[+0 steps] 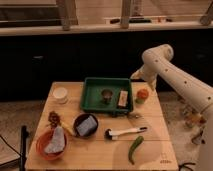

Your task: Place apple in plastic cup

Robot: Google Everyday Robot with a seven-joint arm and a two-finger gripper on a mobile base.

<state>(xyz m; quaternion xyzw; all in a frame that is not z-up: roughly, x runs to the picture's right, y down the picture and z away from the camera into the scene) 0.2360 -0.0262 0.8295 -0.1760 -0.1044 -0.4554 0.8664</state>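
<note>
The apple is a small orange-red fruit with a greenish lower side, resting on the wooden table just right of the green tray. The plastic cup is a pale white cup standing at the table's far left corner. My gripper hangs at the end of the white arm, above the tray's right end and just up-left of the apple, not touching it.
The tray holds a small metal cup and a tan block. A dark bowl with a blue-white packet, an orange bowl, a dark-red cluster, a white brush and a long green vegetable lie on the table.
</note>
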